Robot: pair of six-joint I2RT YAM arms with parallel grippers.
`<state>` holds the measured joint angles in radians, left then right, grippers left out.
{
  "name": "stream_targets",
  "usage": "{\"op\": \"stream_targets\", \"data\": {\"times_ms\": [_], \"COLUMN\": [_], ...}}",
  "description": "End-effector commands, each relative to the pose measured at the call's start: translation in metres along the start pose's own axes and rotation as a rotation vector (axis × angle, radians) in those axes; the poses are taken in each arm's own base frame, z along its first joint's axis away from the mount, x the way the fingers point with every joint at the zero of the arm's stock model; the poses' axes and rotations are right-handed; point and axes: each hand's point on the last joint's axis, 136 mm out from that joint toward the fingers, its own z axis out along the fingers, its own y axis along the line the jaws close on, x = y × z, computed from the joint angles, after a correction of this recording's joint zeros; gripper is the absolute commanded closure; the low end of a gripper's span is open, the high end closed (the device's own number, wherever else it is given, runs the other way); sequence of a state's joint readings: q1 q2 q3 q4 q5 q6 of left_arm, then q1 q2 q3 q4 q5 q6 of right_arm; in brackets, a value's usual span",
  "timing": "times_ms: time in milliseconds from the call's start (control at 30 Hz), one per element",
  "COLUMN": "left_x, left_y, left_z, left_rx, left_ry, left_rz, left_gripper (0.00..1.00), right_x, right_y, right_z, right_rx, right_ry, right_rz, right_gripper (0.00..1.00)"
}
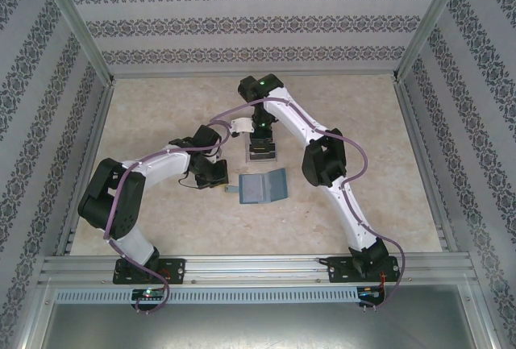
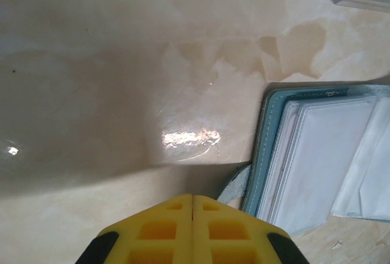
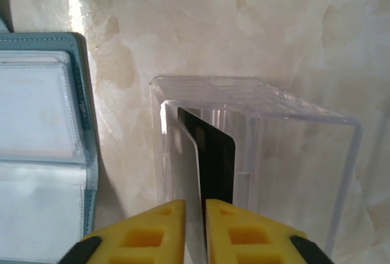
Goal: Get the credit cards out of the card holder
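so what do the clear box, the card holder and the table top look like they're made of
clear box: looks like rigid transparent plastic, glossy; the credit cards show through its walls.
card holder: teal faux leather perhaps, matte, with a stitched edge; cloudy soft plastic sleeves inside.
table top: smooth beige marble-look, maybe laminate or vinyl; it carries a bright glare spot.

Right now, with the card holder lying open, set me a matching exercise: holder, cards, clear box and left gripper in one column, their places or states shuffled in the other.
1. card holder
2. credit cards
3. left gripper
4. clear box

A. shut, nothing between its fingers
B. lying open on the table
C. standing on edge inside the box, flanked by the right gripper
D. transparent, beside the open holder

Pairs: 1-B; 2-C; 3-A; 4-D
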<state>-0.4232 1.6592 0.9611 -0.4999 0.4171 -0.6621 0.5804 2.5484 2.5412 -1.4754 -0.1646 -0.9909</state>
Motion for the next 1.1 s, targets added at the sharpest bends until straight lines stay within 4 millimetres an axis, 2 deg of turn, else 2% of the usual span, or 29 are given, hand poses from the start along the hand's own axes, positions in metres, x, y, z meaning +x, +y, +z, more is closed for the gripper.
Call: {"op": "stream_targets", "data": {"times_ms": [0, 133, 267, 400, 500, 567, 733, 833, 967, 1067], "left_x": [-0.006, -0.007, -0.008, -0.01, -0.013, -0.015, -0.021, -0.024, -0.027, -0.028], "left_y": [-0.004, -0.004, -0.006, -0.01, -0.016, -0.019, -0.03, -0.038, -0.047, -0.054], "left_z": [-0.007, -0.008, -0.01, -0.014, -0.019, -0.021, -0.028, -0.033, -0.043, -0.048], "left_rx": [0.028, 0.028, 0.034, 0.048, 0.063, 0.074, 0.108, 0.128, 0.146, 0.161], "left_ry": [-0.026, -0.03, -0.035, -0.046, -0.057, -0.062, -0.077, -0.079, -0.089, -0.083], "left_rz": [-0.001, -0.001, -0.002, 0.004, 0.015, 0.018, 0.026, 0.036, 0.053, 0.061], "left_gripper": [0.96, 0.95, 0.96, 0.96, 0.96, 0.96, 0.96, 0.96, 0.96, 0.96], "right_x": [-0.007, -0.009, -0.007, -0.014, -0.026, -0.032, -0.033, -0.037, -0.044, -0.034], "right_y": [-0.011, -0.016, -0.022, -0.026, -0.028, -0.022, -0.013, 0.006, 0.028, 0.04], "right_z": [-0.022, -0.036, -0.039, -0.053, -0.068, -0.077, -0.095, -0.098, -0.108, -0.098], "right_rx": [0.088, 0.143, 0.182, 0.215, 0.231, 0.222, 0.189, 0.095, -0.036, -0.107], "right_ry": [-0.027, -0.037, -0.019, -0.085, -0.213, -0.294, -0.456, -0.578, -0.768, -0.799], "right_rz": [-0.006, -0.014, 0.006, 0.103, 0.253, 0.344, 0.681, 0.867, 1.071, 1.26], "right_gripper": [0.79, 0.77, 0.78, 0.78, 0.8, 0.8, 0.83, 0.9, 0.93, 0.97]}}
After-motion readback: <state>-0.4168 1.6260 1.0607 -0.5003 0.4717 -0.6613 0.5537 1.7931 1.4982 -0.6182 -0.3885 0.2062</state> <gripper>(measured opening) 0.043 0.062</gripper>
